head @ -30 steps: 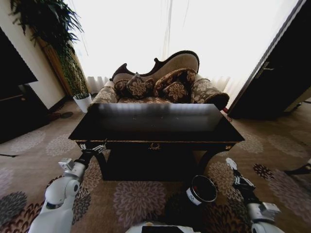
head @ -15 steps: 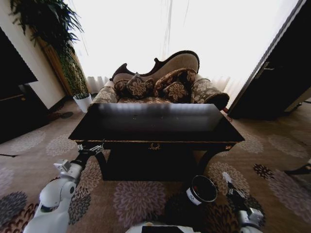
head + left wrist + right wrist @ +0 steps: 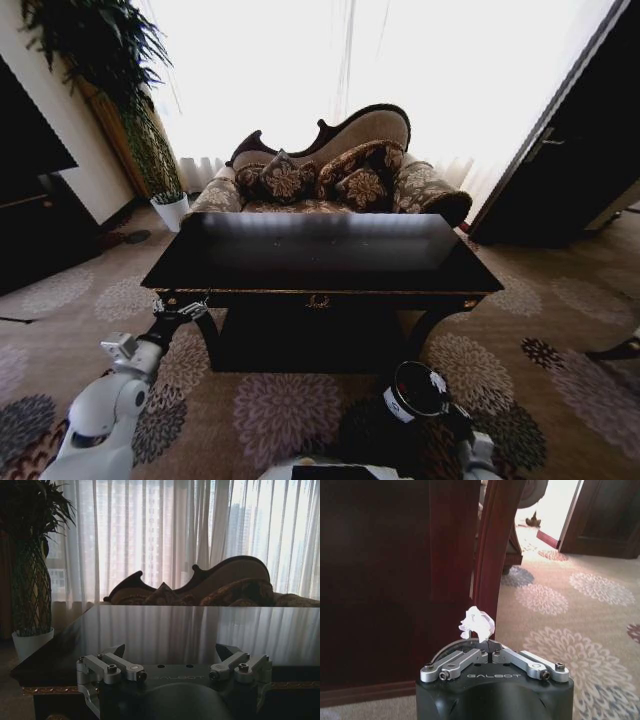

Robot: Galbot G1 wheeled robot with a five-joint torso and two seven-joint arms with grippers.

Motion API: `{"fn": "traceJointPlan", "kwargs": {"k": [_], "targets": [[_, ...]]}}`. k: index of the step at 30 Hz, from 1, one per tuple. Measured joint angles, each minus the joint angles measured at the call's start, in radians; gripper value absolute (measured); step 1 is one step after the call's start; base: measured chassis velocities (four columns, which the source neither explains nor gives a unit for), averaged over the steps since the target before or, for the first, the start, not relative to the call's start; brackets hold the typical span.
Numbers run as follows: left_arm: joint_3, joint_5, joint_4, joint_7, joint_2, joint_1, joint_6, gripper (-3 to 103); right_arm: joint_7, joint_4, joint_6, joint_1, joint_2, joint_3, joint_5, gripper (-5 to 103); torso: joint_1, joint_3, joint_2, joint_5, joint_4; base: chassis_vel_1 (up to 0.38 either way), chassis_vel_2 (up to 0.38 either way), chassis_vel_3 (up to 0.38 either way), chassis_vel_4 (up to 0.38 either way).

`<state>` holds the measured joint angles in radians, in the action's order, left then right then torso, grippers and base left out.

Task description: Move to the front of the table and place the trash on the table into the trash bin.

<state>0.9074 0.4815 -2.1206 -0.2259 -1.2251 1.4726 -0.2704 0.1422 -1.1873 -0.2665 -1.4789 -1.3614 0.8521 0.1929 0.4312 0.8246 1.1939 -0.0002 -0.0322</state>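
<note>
Currently right gripper fingers clamped on crumpled white paper, trash bin rim just beneath; left gripper fingers apart, facing tabletop edge.

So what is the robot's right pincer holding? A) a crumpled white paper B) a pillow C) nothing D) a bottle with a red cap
A: in the right wrist view, the right pincer is shut on a crumpled white paper.
</note>
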Motion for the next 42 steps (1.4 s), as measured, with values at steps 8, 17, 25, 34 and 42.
{"fn": "traceJointPlan", "kwargs": {"k": [8, 17, 25, 34, 42], "targets": [[0.003, -0.001, 0.001, 0.0, -0.001, 0.007, 0.0, 100, -0.03, 0.121, 0.007, 0.065, 0.013, -0.05, 0.009, 0, 0.0, 0.0, 0.0, 0.0, 0.0, 0.0, 0.0, 0.0, 0.0], [0.018, -0.002, 0.002, 0.0, -0.005, 0.014, 0.0, 100, -0.053, 0.134, 0.016, 0.089, 0.025, -0.118, 0.037, 0, 0.0, 0.0, 0.0, 0.0001, -0.0001, 0.0, 0.0, 0.0, 0.0], [0.027, -0.003, -0.001, -0.001, -0.012, 0.022, 0.0, 100, -0.1, 0.133, 0.021, 0.119, 0.045, -0.154, 0.094, 0, 0.0, 0.0, 0.0, 0.0, 0.0, 0.0, 0.0, 0.0, 0.0], [0.027, -0.006, -0.003, -0.002, -0.022, 0.023, 0.0, 100, -0.112, 0.126, 0.021, 0.122, 0.059, -0.163, 0.117, 20, 0.0, 0.0, 0.0, 0.0, -0.0001, 0.0, 0.0, 0.0, 0.0], [0.024, -0.009, -0.005, -0.003, -0.032, 0.022, 0.0, 100, -0.108, 0.09, 0.022, 0.115, 0.066, -0.17, 0.138, 47, 0.0, 0.0, 0.0, 0.0001, 0.0, 0.0, 0.0, 0.0, 0.0]]}}
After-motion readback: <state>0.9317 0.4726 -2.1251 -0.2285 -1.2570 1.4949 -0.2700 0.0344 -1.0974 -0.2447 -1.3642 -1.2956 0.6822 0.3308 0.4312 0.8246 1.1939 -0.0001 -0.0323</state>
